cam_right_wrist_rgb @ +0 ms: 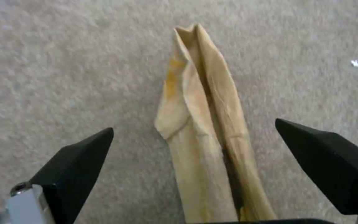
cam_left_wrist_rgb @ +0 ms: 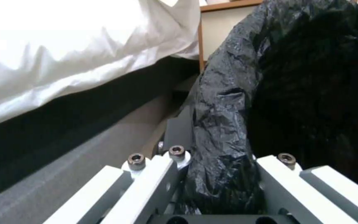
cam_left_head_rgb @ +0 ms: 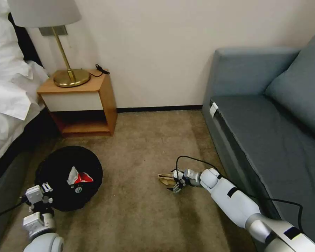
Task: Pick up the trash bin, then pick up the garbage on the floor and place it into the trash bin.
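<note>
Low over the carpet (cam_left_head_rgb: 140, 210), the right hand (cam_left_head_rgb: 176, 185) has its two black fingertips (cam_right_wrist_rgb: 77, 161) spread wide apart, one on each side of the tan paper bag (cam_right_wrist_rgb: 206, 130), touching neither side of it. This creased bag lies flat on the floor, running lengthwise between the fingers, just in front of the grey sofa (cam_left_head_rgb: 269, 133). On the other side, the left hand (cam_left_wrist_rgb: 220, 186) is clamped on the rim of the trash bin (cam_left_head_rgb: 68, 176), its white fingers (cam_left_wrist_rgb: 154, 183) closed over a fold of the black liner (cam_left_wrist_rgb: 228, 102). The bin sits beside the bed (cam_left_head_rgb: 7, 98) and near the wooden nightstand (cam_left_head_rgb: 84, 101), on which a brass lamp (cam_left_head_rgb: 68, 75) stands. Inside the bin lies a red-and-white snack packet (cam_left_head_rgb: 81, 177), with another small item just beside it.
</note>
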Motion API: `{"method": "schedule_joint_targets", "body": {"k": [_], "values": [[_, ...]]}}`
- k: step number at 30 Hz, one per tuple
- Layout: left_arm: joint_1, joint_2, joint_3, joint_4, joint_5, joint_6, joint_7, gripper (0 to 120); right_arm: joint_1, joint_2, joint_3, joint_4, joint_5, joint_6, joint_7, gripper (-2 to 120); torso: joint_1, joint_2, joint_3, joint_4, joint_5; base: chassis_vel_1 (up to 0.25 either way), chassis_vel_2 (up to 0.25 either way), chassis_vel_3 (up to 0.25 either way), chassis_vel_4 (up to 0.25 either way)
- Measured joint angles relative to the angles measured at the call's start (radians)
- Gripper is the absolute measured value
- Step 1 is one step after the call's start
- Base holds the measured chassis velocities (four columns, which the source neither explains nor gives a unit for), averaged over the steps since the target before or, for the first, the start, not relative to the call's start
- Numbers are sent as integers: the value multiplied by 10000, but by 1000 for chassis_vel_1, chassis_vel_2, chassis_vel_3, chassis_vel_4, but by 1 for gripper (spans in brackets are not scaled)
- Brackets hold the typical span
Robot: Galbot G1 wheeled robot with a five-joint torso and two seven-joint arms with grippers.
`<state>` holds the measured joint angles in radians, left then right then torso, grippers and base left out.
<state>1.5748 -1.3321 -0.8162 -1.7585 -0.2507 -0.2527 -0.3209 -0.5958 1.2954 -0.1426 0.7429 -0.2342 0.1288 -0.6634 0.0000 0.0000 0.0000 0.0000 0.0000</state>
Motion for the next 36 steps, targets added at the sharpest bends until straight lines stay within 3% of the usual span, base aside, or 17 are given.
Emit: {"method": "schedule_joint_targets", "body": {"k": [5,13,15,17,20,23,27,36], "values": [[81,0,-16,-30,1,-53,2,5,175,279,429,-700,-395,38,45,88,0,0,0,1,0,0,0,0,0],[124,-45,-5,-143,-3,-63,2,5,245,377,726,-987,-832,-62,-306,54,0,0,0,0,-1,0,0,0,0],[128,-46,-4,-153,-4,-63,2,5,239,389,742,-996,-864,-62,-314,54,0,0,0,0,-1,0,0,0,0],[152,-48,-4,-217,-3,-61,4,5,184,437,808,-1013,-1020,-51,-345,42,0,0,0,0,1,0,0,0,0],[179,-48,-16,-260,-4,-57,3,5,149,441,820,-984,-1056,-47,-350,36,0,0,0,0,0,0,0,0,0],[273,-35,-61,-314,-22,-62,4,5,95,446,829,-907,-1043,-24,-312,17,0,0,0,0,0,0,0,0,0],[384,-34,-87,-383,-29,-82,4,5,42,419,824,-724,-901,-17,-278,4,0,0,0,1,0,0,0,0,0],[464,-44,-106,-538,-27,-102,4,5,-116,252,838,72,-77,-29,-212,0,0,0,0,0,0,0,0,0,0]]}}
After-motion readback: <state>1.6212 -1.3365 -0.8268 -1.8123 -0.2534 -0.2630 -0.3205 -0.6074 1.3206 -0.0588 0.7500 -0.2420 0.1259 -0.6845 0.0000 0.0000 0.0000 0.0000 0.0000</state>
